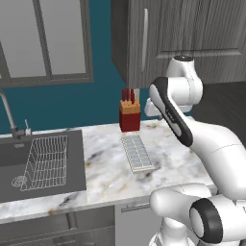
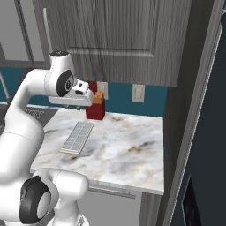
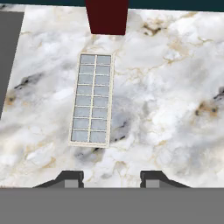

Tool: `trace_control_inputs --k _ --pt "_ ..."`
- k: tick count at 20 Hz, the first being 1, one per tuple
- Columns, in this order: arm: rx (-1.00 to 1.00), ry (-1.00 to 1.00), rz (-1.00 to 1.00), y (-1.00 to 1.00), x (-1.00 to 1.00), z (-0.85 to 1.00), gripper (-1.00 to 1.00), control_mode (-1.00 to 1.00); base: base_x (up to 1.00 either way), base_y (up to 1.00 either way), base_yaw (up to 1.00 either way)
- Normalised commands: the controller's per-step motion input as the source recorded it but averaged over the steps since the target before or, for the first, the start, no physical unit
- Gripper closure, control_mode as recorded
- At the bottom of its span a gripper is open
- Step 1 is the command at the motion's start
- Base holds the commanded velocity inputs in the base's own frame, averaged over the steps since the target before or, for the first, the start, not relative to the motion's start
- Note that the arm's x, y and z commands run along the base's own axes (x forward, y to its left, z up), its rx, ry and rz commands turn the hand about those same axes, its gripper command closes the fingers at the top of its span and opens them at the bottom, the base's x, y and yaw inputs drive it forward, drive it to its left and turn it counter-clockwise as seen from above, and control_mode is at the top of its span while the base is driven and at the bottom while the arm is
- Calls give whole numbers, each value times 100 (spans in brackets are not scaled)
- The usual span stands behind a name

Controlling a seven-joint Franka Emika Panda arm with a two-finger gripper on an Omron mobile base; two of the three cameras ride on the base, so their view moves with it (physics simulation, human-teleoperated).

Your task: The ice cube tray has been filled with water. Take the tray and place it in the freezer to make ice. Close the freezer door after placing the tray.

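The two dark fingertips [image 3: 73,178] stand apart at the bottom of the hand view with bare marble between them; they hold nothing, and this gap is wide. The gripper [image 3: 111,179] hangs above the counter [image 3: 175,87], looking straight down on it, clear of the stone.

Just ahead of the fingertips, and a little to one side of the gap, lies the ice cube tray [image 3: 92,98]. It rests flat on the counter, a long pale rectangle with two rows of small square cells, untouched by the gripper. Its far short end points at the dark red knife block [image 3: 107,16] and stops just short of it.

In the left base view the tray [image 1: 137,153] lies in front of the knife block [image 1: 129,115], which stands upright by the teal wall with red handles sticking up. To the left of the tray, well apart, a wire dish rack [image 1: 45,163] sits in the dark sink [image 1: 74,182].

In the right base view the tray [image 2: 77,137] lies below the hand, and a dark blue fridge door [image 2: 207,145] rises at the counter's right end.
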Motion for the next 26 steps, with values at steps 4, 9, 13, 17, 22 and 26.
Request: trace_control_inputs --k 4,9,13,17,22,26 --pt "0 0 0 3 0 -4 -100 -100 0 0 0" --pt "0 -1 -1 14 -3 -32 -100 -100 0 0 0" --pt "-1 0 -4 33 -3 -36 -100 -100 0 0 0" --pt "0 0 -4 23 0 -26 -100 -100 0 0 0" --pt "0 -3 -9 11 1 -17 -100 -100 0 0 0" --pt "0 -4 -13 6 7 -16 -100 -100 0 0 0"
